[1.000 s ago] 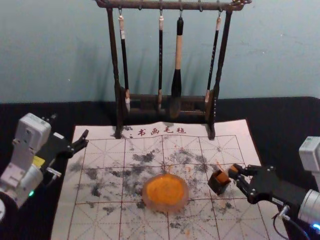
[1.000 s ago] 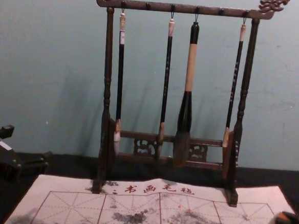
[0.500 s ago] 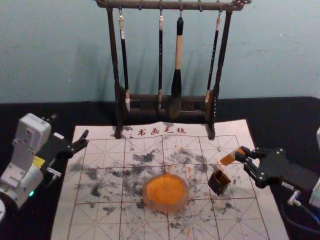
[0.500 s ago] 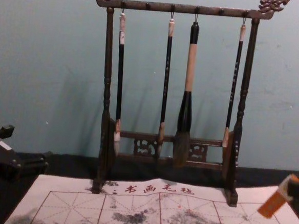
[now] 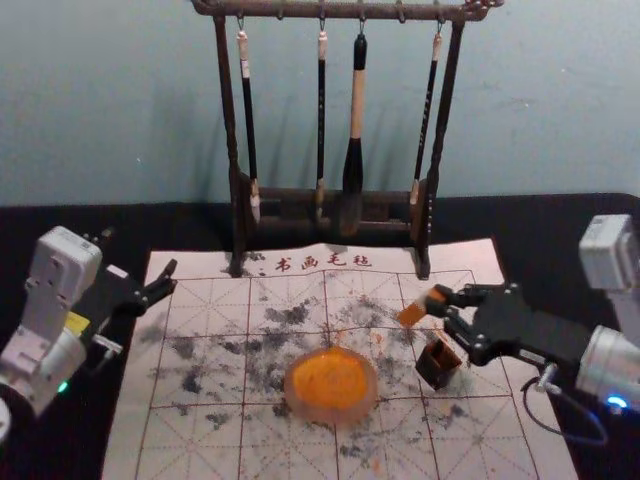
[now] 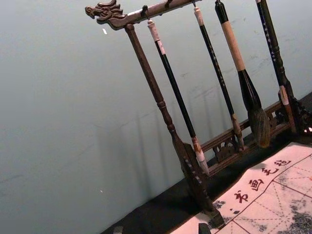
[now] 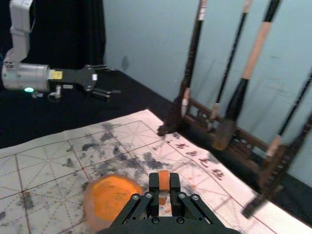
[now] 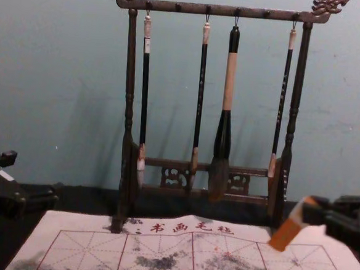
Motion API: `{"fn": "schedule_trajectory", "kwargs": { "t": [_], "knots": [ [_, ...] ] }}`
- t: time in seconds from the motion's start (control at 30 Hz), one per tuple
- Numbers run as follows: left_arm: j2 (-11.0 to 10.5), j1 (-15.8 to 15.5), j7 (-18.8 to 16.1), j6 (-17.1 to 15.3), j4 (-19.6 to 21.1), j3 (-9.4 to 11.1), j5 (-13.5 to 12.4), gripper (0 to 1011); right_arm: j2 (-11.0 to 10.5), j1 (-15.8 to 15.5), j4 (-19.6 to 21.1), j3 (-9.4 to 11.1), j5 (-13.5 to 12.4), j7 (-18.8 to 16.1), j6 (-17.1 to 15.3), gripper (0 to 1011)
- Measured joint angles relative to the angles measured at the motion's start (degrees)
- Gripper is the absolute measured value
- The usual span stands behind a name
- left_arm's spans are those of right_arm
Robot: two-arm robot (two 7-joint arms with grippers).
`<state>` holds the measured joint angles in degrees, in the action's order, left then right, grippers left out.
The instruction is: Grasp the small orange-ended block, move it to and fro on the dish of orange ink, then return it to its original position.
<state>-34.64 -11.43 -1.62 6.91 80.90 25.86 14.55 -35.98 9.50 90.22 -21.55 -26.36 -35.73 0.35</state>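
Tilting in the head view, the smooth orange-ended block (image 5: 412,312) was gripped by the right hand (image 5: 443,302), its fingers closed on it, at about two o'clock from the round dish of orange ink (image 5: 290,392). The small, square-mouthed dark box (image 5: 436,374) sat at three o'clock from the dish. The left hand (image 5: 142,254) waited at ten o'clock, fingers spread, holding nothing. Beneath lay a pale mat (image 5: 210,440), red-gridded and smudged grey, on a black surface (image 5: 560,225); a plain blue-green wall (image 5: 120,120) stood behind.

In the chest view, a white band crossed the block, its orange end slanting down, held above the mat.

In the left wrist view, turned dark wood made the rack (image 6: 158,100), with soft-tipped brushes (image 6: 178,95) hanging.

In the right wrist view, black fingertips (image 7: 154,187) pinched the block.

Half a second earlier, the block was at one o'clock from the box; now it was at eleven.
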Motion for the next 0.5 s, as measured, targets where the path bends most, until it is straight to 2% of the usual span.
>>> {"fn": "schedule_trajectory", "kwargs": {
  "t": [0.2,0.5],
  "knots": [
    [0.0,0.0,0.0,0.0,0.0,0.0,0.0,1001,1.0,2.6,-1.7,-3.1,1.6,-0.9,-0.4,101],
    [0.0,0.0,0.0,0.0,0.0,0.0,0.0,1001,1.3,4.9,-3.5,-6.5,3.0,-2.8,-1.0,101]
  ]
}}
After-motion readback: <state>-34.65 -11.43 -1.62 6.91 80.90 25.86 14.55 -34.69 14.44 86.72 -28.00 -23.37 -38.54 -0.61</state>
